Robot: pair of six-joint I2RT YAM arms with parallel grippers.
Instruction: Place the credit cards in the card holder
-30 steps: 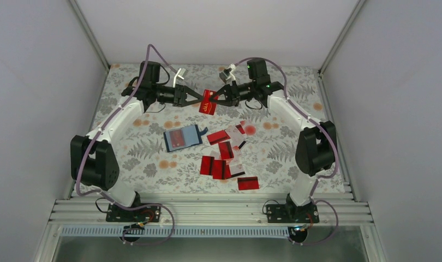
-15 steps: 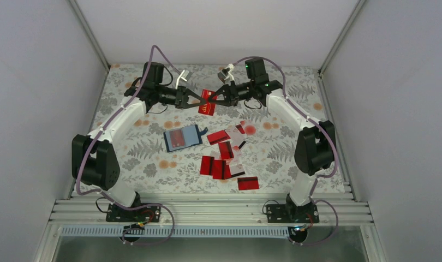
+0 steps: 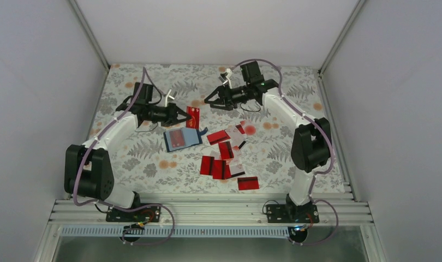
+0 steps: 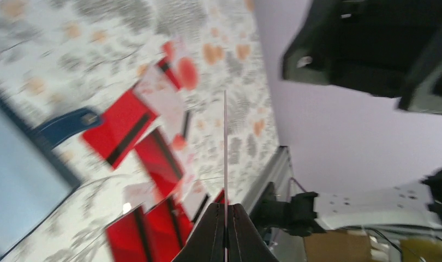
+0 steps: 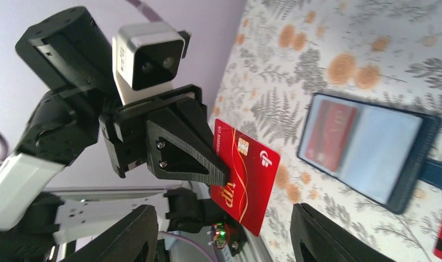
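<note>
My left gripper (image 3: 185, 116) is shut on one red credit card (image 3: 193, 117), held upright just above the far edge of the card holder (image 3: 181, 138). The navy holder lies open with a red card in its left pocket. In the left wrist view the held card (image 4: 225, 147) shows edge-on between the shut fingertips. The right wrist view shows the red VIP card (image 5: 246, 174) in the left gripper (image 5: 221, 177). My right gripper (image 3: 209, 101) stands open and empty, apart from the card. Several more red and white cards (image 3: 224, 155) lie scattered to the right of the holder.
The floral table (image 3: 142, 158) has white walls on three sides and a metal rail (image 3: 208, 210) along the near edge. The holder's strap with its snap (image 3: 202, 131) points toward the card pile.
The right gripper opened and let go of the red card. The left gripper closed on the card and carried it down and left toward the holder.
</note>
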